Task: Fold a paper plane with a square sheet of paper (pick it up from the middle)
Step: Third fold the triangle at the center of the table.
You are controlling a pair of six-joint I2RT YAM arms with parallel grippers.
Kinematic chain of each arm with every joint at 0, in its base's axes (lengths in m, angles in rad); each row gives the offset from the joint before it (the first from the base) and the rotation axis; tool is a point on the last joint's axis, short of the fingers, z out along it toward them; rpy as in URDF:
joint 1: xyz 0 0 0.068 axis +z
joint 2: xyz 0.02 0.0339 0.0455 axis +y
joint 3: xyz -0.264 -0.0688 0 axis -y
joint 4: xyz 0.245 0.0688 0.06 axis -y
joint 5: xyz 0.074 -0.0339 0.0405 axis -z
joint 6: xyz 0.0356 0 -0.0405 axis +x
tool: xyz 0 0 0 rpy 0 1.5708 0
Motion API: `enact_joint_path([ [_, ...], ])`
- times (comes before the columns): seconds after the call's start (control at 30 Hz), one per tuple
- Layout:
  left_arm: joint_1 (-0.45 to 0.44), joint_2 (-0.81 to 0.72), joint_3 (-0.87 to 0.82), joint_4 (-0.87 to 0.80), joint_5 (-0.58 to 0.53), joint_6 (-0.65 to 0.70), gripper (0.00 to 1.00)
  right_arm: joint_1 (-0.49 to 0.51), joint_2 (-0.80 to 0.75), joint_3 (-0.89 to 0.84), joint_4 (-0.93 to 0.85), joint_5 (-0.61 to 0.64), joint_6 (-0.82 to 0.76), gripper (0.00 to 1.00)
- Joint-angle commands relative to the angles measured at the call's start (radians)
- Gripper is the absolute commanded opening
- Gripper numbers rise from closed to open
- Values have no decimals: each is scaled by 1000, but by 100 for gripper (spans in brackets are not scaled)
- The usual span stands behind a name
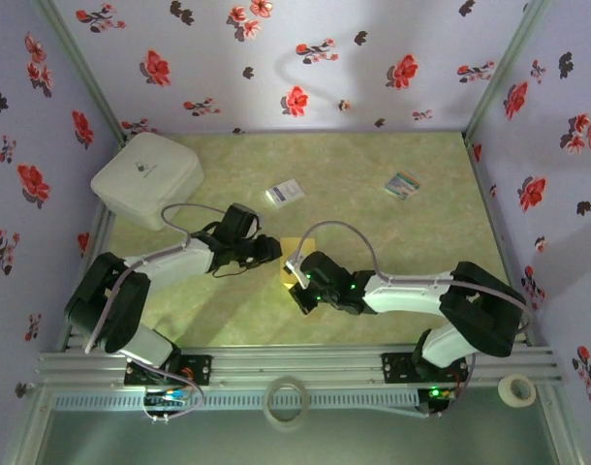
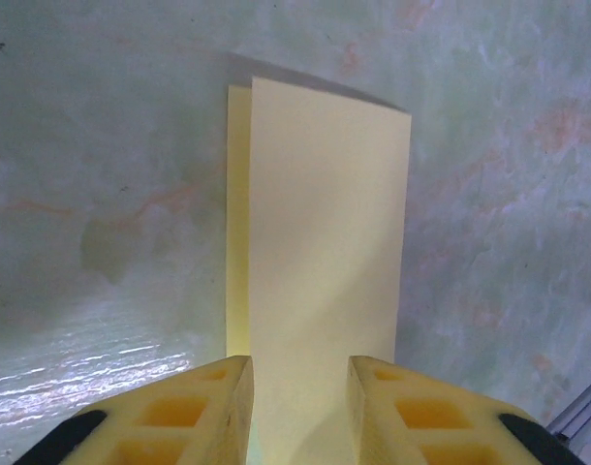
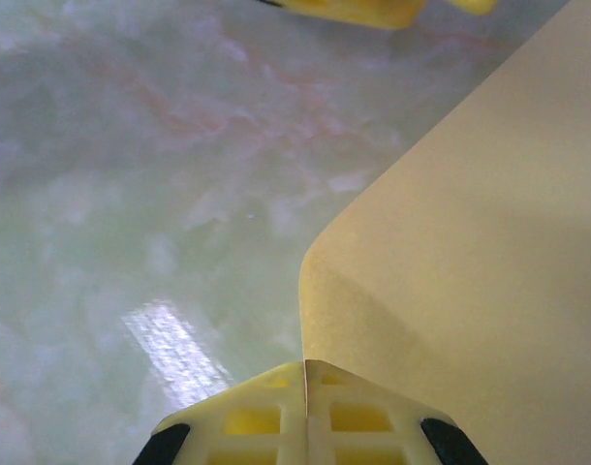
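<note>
The square sheet of paper [image 1: 295,256] is yellow and folded over on itself at the middle of the green table, between my two grippers. In the left wrist view the sheet of paper [image 2: 325,242] is a long rectangle, with a narrow strip of the lower layer showing along its left side. My left gripper [image 2: 300,373] stands open at its near end, and the paper runs through the gap between the fingers [image 2: 223,407]. My right gripper [image 3: 305,366] is shut on an edge of the sheet of paper [image 3: 470,252], which rises to the right from the closed tips.
A white box [image 1: 145,174] stands at the back left. A small white card with blue print [image 1: 285,193] and a striped card [image 1: 402,184] lie further back. Two tape rolls [image 1: 286,400] [image 1: 516,389] sit at the near rail. Flowered walls enclose the table.
</note>
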Motion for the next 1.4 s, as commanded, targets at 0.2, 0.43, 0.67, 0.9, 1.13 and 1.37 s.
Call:
enact_joint_path([
  [0.2, 9, 5, 52, -2, 25, 39, 19, -44, 0, -14, 61, -200, 137, 0],
  [0.43, 7, 91, 88, 89, 128, 35, 11, -107, -53, -90, 153, -263, 189, 0],
  [0.67, -6, 235, 168, 92, 172, 44, 9, -149, -48, -114, 189, -300, 225, 0],
  [0.9, -8, 339, 169, 76, 177, 49, 6, -182, -17, -105, 193, -335, 261, 0],
  [1.13, -9, 375, 146, 79, 169, 53, 5, -217, 10, -95, 174, -350, 286, 0],
  [1.37, -9, 376, 145, 76, 166, 57, 5, -245, 45, -28, 33, -286, 272, 0],
])
